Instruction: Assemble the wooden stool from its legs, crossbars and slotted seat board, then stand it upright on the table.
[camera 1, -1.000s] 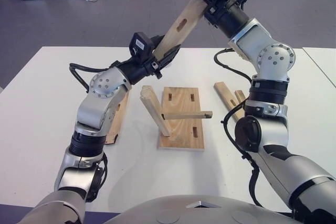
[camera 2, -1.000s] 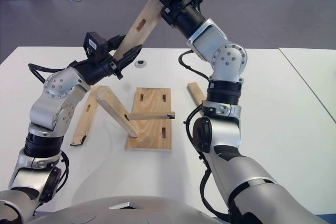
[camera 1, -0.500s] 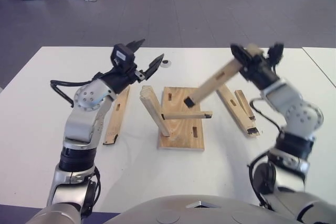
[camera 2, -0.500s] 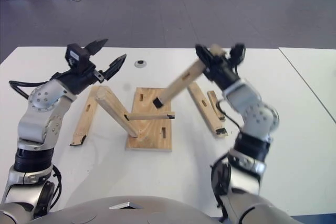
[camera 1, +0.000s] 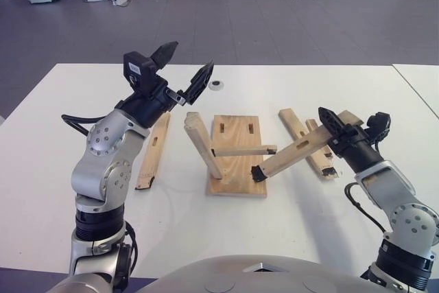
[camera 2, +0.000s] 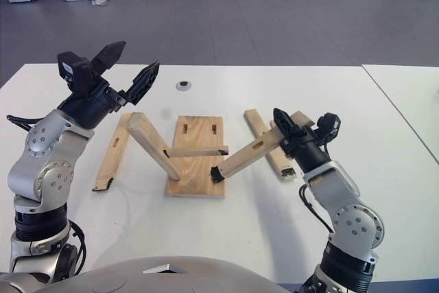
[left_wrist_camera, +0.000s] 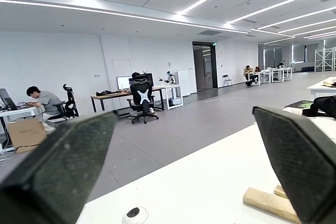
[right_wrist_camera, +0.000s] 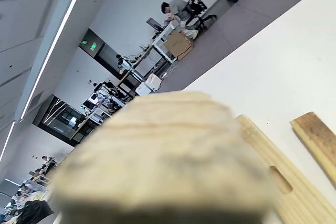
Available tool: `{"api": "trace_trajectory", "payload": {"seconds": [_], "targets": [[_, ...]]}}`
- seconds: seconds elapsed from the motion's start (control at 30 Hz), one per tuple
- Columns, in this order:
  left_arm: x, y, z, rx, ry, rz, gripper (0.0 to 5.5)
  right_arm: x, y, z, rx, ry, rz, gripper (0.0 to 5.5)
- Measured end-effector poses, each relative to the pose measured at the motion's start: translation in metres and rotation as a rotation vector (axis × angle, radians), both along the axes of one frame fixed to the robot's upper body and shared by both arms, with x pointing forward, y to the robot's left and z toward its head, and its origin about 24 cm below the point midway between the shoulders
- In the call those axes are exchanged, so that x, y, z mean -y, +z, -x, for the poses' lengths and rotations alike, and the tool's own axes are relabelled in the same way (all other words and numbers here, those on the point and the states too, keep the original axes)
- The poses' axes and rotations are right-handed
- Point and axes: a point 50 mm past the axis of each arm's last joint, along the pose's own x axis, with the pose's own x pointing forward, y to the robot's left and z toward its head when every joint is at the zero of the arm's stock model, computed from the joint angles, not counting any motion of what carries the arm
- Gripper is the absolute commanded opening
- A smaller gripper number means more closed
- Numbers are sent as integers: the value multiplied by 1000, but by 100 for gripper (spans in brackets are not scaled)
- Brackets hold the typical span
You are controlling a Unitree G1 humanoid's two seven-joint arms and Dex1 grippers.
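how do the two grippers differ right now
The left gripper is open and empty; the right gripper is shut on a wooden leg. The left gripper is raised above the table; the right gripper sits lower, its leg slanting down to the seat board. Both are black, two-fingered.

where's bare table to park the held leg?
Free: the near strip in front of the seat board, and the left side beyond the flat leg. Crowded: right of the board, where loose pieces lie by the right end effector and its held leg.
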Motion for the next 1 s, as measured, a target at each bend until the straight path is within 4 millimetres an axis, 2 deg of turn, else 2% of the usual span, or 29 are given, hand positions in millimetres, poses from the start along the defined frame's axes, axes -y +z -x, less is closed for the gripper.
{"api": "trace_trajectory", "payload": {"seconds": [0.2, 0.27, 0.33, 0.5, 0.63, 0.73, 0.9, 1.0], "targets": [[1, 0, 0, -3, 13, 12, 473, 6, 19, -10, 106, -78, 200, 106], [10, -1, 0, -9, -7, 39, 473, 5, 26, -14, 153, -98, 267, 105], [20, -2, 2, -8, -39, 52, 473, -5, 32, -17, 209, -68, 338, 103], [30, 3, 1, 11, -70, 62, 473, -26, 30, -21, 280, -15, 472, 103], [43, 6, 0, 19, -118, 75, 473, -42, 22, -23, 269, 23, 555, 103], [50, 7, 0, 21, -138, 67, 473, -45, 22, -23, 271, 30, 569, 104], [64, -11, -1, 2, -143, -32, 473, -48, 22, -24, 281, 47, 636, 108], [66, -15, -2, 24, -116, -45, 473, -48, 20, -23, 284, 54, 653, 108]]}}
